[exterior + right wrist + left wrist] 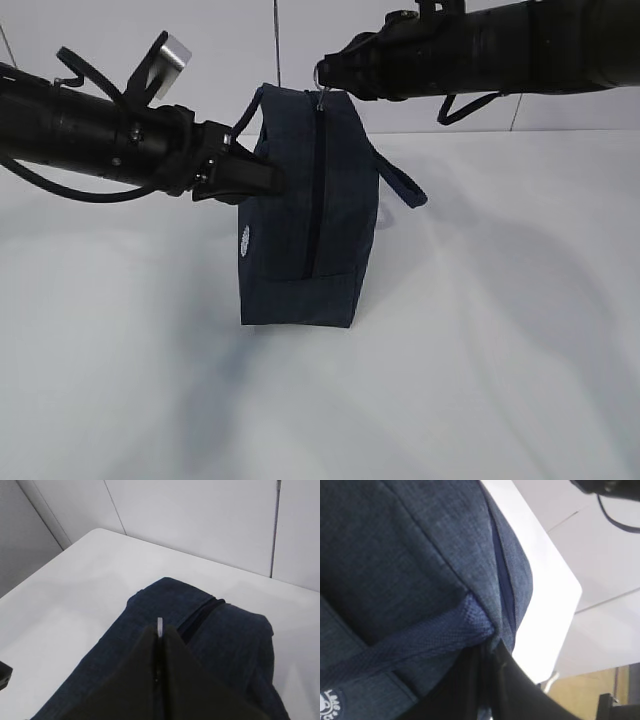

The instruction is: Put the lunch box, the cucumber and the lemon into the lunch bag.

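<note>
The navy lunch bag [300, 220] stands on end on the white table, its zipper [316, 180] running down the side that faces the exterior view. My left gripper [265, 180] is shut on the bag's fabric at its upper left. In the left wrist view the left gripper [487, 647] pinches the lunch bag [395, 555] at the base of a loop handle [420, 635]. My right gripper [325, 75] is shut on the silver ring pull [160, 625] at the bag's top. The lunch box, the cucumber and the lemon are out of view.
The white table [500, 350] reaches back to a pale panelled wall [220, 50]. The bag's other loop handle [400, 180] hangs off its right side. A round white logo patch [245, 240] sits low on the left face. The table's edge [572, 587] shows in the left wrist view.
</note>
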